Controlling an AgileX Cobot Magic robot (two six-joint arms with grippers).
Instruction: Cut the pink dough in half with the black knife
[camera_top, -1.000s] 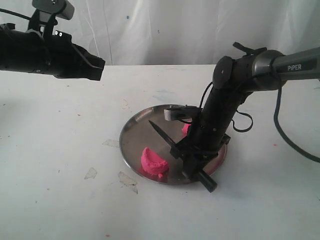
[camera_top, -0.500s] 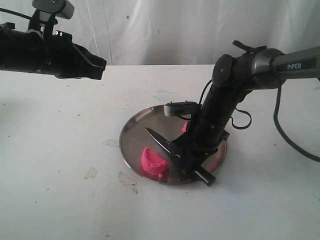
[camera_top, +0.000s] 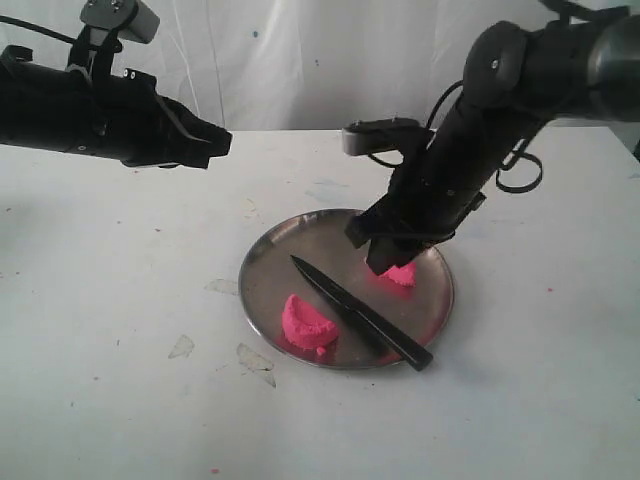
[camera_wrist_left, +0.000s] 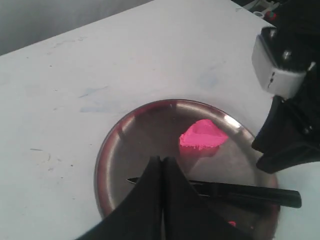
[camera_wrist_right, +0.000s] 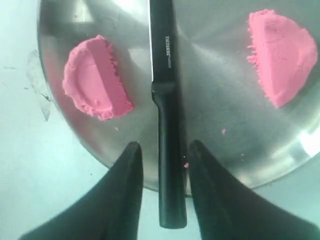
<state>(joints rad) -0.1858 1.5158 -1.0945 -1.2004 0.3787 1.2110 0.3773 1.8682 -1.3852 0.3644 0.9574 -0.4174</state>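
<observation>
- We see the right gripper (camera_wrist_right: 164, 146) with its fingers apart, above the black knife (camera_top: 360, 312).
- The left gripper (camera_wrist_left: 161, 162) has its fingers together.
- The knife lies flat on the shiny steel plate (camera_top: 290, 235), between two matte halves of pink dough (camera_top: 305, 325).

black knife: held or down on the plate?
Down. The black knife lies flat across the steel plate, handle end past the rim; the right hand is open above it, fingers either side of the handle, not touching.

Wide-open table (camera_top: 120, 400) lower left, black knife (camera_top: 360, 312) slants across the plate (camera_top: 262, 262) between the pink dough (camera_top: 307, 324) halves, right gripper (camera_top: 385, 264) crowds the plate's upper right
</observation>
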